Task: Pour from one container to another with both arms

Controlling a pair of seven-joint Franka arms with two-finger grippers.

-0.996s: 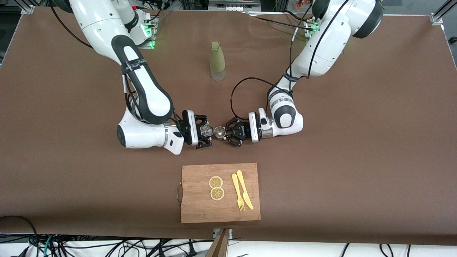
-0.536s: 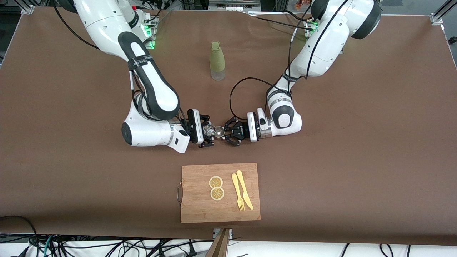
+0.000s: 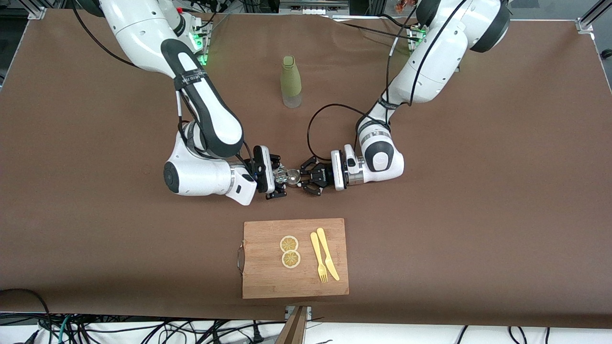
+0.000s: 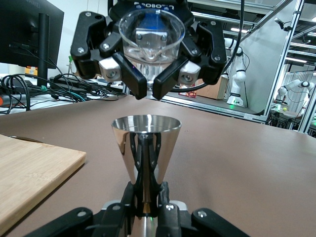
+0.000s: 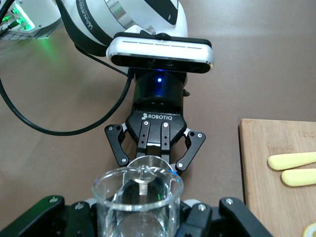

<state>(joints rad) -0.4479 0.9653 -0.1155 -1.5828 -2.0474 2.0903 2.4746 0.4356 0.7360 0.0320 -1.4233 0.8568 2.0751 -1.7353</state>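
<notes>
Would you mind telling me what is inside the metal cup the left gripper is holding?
The metal cup, held by the left gripper, shows only its rim and mirrored outer wall; its inside is hidden. The right gripper tilts a clear glass over it.

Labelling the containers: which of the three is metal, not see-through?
The steel cone cup in the left gripper. The glass cup in the right gripper and the green bottle on the table are see-through.

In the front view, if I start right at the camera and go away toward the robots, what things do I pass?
Wooden cutting board with lemon slices, fork and knife → the two pincers meeting, right pincer holding a clear glass, left pincer holding a shiny metal cup → green bottle.
</notes>
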